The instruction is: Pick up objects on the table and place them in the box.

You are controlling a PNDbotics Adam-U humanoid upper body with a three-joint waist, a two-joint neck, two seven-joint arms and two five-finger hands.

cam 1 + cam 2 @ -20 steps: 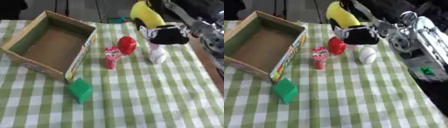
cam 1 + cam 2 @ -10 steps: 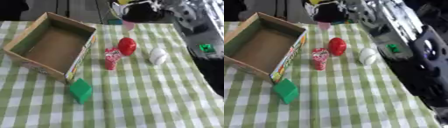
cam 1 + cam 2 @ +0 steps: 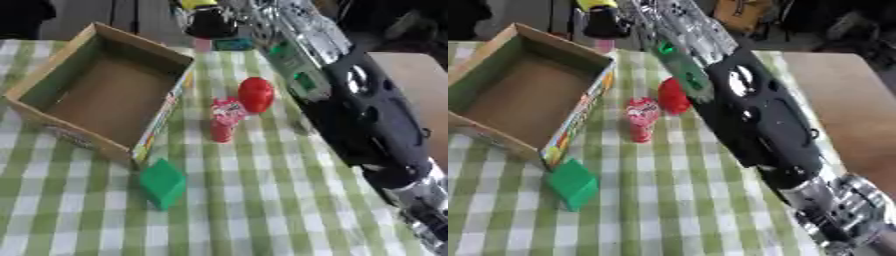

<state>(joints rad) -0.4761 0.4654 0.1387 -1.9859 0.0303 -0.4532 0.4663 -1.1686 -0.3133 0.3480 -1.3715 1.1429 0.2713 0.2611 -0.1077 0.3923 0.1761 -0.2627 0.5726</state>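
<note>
My right hand (image 3: 210, 22) is curled around a yellow thing (image 3: 198, 4) high past the far corner of the box (image 3: 52, 75), and if I let go too soon it could miss.

Open brown cardboard box (image 3: 105, 95) with printed coloured sides, lying empty and slightly askew at the left of the green-and-white checked cloth. Small green block (image 3: 164, 183) just off the box's near corner; upright red-and-white patterned can (image 3: 225, 118) right of the box, with a rounded red object (image 3: 255, 94) just beside and behind it. Yellow object (image 3: 597, 4), gripped at the far edge beyond the box, above something pink (image 3: 605, 46).
</note>
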